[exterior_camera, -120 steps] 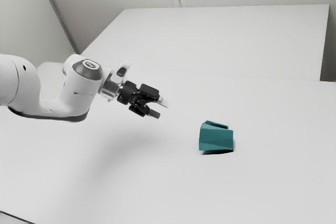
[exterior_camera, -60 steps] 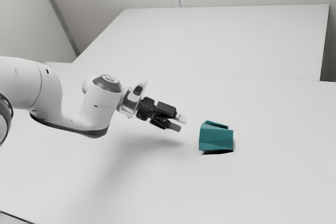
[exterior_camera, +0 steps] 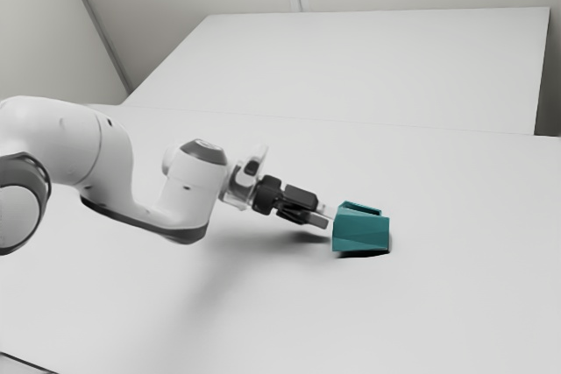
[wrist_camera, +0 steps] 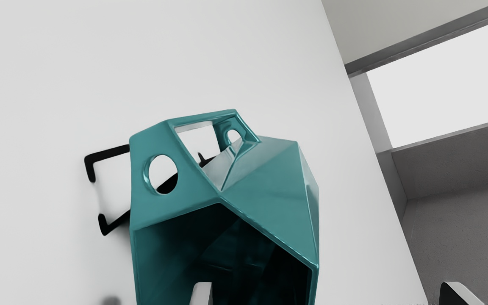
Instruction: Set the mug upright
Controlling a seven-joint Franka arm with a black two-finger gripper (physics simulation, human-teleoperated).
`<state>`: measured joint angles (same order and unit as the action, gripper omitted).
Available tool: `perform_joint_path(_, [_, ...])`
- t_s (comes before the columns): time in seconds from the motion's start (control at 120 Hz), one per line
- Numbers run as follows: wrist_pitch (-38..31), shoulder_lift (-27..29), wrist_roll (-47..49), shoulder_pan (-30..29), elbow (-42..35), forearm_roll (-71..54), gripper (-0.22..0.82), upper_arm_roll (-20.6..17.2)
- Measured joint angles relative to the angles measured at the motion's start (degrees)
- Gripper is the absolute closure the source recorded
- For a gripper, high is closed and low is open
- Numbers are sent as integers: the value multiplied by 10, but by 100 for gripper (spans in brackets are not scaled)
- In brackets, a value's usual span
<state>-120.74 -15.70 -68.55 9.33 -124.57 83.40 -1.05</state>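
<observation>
Log for the last second: approach by gripper (exterior_camera: 326, 217), lower and farther toward the exterior view's right, from well apart to right at the mug (exterior_camera: 361, 230). Note no shift of mug over the same span. Read tool as spread, with nothing pinched: one finger (wrist_camera: 201, 294) over the dark mouth (wrist_camera: 244, 254), the other (wrist_camera: 449, 296) out past the mug's flank. Cannot tell whether already inside the mouth or just short of it, nor whether touching. Take this as lining up to straddle the side wall (wrist_camera: 269, 195), a likely hold for tipping; judge task as unfinished, with mug on its side. Place mug on bench (exterior_camera: 219, 304), well in from the far edge and well apart from the edge at the exterior view's lower left. Record mouth as toward gripper, hence toward the exterior view's left, and base toward its right. Put long axis as lying along the bench top, roughly parallel to the far edge. Find handle (wrist_camera: 151, 135) on the upper side; cannot settle its lean toward the far edge. For upright, expect need of base down, mouth up.
</observation>
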Motion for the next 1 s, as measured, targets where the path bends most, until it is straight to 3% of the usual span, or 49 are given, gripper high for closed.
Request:
perform_joint_path(0.775, [-21, -50, -61, 39, 42, 19, 5, -1])
perform_joint_path(1.0, [-22, -51, -68, 40, 42, 21, 21, -2])
